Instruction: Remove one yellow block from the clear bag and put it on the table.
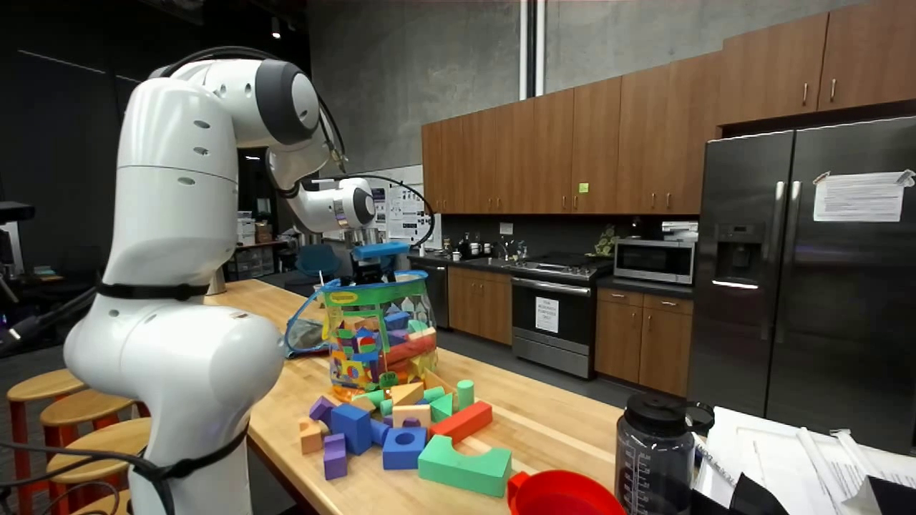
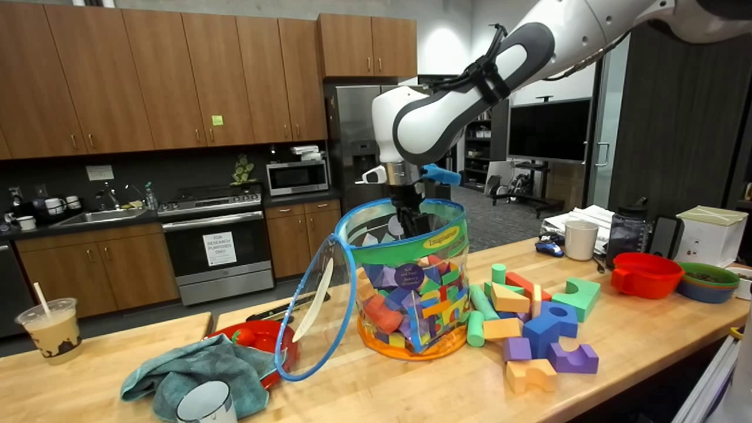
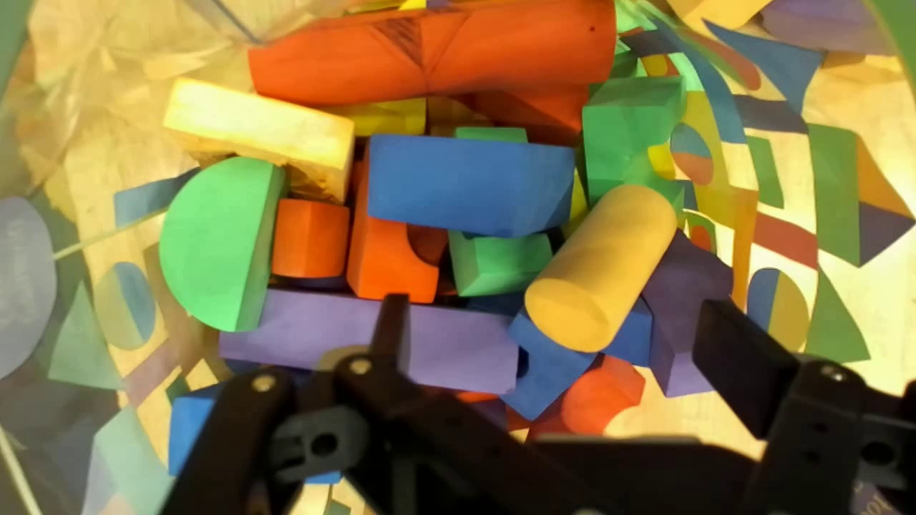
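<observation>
The clear bag stands upright on the table (image 2: 458, 388) in both exterior views, its green top edge (image 1: 379, 293) (image 2: 376, 254) open and its blue-rimmed lid (image 2: 320, 311) hanging down. My gripper (image 2: 414, 223) points down through the bag's mouth, above the blocks. In the wrist view the gripper (image 3: 562, 336) is open, its fingers wide apart with nothing held. A yellow cylinder block (image 3: 605, 265) lies tilted on top of the pile, just beyond the gap between the fingers. A flatter yellow block (image 3: 390, 118) is partly hidden under a red block (image 3: 436, 54) and a blue block (image 3: 469, 184).
Loose coloured blocks (image 1: 404, 422) lie on the table against the bag's side. A red bowl (image 2: 646, 275) and a dark bottle (image 1: 655, 458) stand beyond them. A teal cloth (image 2: 205, 370), a red tray (image 2: 258, 330) and a white cup (image 2: 205, 405) lie near the lid.
</observation>
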Robot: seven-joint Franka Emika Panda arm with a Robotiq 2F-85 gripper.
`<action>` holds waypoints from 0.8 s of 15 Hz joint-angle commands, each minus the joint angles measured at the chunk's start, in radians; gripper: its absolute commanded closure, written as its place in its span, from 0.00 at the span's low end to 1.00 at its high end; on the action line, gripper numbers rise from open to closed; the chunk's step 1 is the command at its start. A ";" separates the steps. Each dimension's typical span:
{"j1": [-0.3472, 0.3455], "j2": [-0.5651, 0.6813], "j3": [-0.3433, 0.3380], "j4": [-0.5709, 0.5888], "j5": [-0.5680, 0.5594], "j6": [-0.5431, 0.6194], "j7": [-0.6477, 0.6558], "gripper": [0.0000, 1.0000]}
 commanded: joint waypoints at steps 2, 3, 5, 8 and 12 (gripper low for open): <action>-0.006 0.001 0.010 0.002 -0.001 -0.003 0.011 0.00; -0.006 0.001 0.011 0.002 -0.001 -0.003 0.012 0.00; -0.007 -0.001 0.012 -0.003 0.000 -0.009 0.002 0.00; -0.006 -0.002 0.015 -0.023 0.001 -0.010 0.005 0.00; -0.003 -0.003 0.025 -0.067 0.014 -0.006 0.022 0.00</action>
